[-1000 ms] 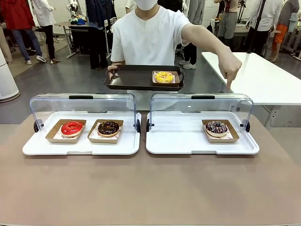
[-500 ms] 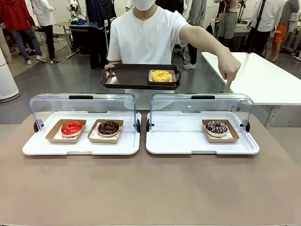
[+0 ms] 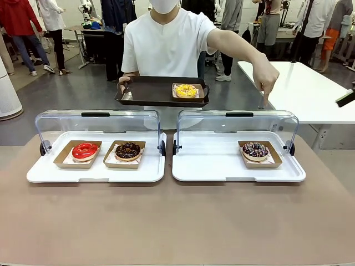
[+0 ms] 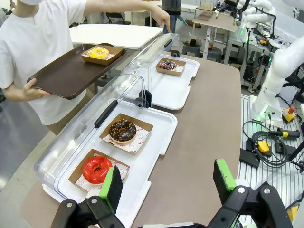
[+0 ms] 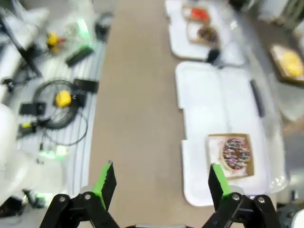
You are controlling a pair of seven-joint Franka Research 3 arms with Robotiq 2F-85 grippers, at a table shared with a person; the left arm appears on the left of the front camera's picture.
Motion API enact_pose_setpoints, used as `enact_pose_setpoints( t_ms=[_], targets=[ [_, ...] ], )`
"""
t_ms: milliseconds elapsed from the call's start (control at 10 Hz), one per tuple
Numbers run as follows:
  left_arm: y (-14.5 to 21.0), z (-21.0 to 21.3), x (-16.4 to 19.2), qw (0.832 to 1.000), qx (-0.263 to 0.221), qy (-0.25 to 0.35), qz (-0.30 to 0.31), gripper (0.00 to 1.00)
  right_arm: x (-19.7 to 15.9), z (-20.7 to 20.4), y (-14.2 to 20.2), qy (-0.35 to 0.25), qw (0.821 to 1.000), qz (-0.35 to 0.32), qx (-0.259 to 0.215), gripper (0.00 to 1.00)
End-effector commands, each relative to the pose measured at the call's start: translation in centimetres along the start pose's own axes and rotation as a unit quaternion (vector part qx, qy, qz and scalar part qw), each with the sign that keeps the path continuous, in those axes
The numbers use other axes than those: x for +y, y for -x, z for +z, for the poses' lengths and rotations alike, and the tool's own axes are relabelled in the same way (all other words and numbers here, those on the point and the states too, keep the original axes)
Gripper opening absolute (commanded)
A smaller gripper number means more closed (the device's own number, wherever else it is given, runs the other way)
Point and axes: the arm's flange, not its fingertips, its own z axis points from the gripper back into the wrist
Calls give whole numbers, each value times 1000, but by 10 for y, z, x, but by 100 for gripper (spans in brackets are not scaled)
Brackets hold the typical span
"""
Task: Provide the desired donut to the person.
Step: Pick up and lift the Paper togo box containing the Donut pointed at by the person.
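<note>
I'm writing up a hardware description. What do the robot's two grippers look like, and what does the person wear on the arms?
The left gripper and right gripper both have black angular fingers with silver bolts at the joints and bright green pads at the tips. The person wears a plain white shirt with short sleeves.

The person [image 3: 166,44] is wearing plain white. At 12 o'clock, the serving tray [image 3: 147,91] is showing dark brown and the yellow donut [image 3: 186,90] is showing bright yellow. At 10 o'clock, the red donut [image 3: 84,150] is showing glossy red. At 11 o'clock, the chocolate donut [image 3: 128,149] is showing dark brown. At 2 o'clock, the sprinkled donut [image 3: 255,149] is showing dark icing with multicoloured sprinkles. The boxes [image 3: 65,158] are showing tan, the display trays [image 3: 222,169] white, the table [image 3: 177,221] brown. The left gripper [image 4: 167,175] and right gripper [image 5: 161,175] are showing black with green pads [image 4: 223,173].
</note>
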Motion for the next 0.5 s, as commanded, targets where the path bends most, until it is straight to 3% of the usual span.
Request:
enact_pose_setpoints(
  t_ms=[0,200,400],
  targets=[
    [0,1,1,1000,-11,2,-9,100,11,-32,-26,-54,992,41,105,100],
    [0,1,1,1000,-11,2,-9,100,12,-75,-34,-100,976,51,187,100],
    [0,1,1,1000,-11,2,-9,100,4,-104,-31,-112,970,41,210,100]
  ],
)
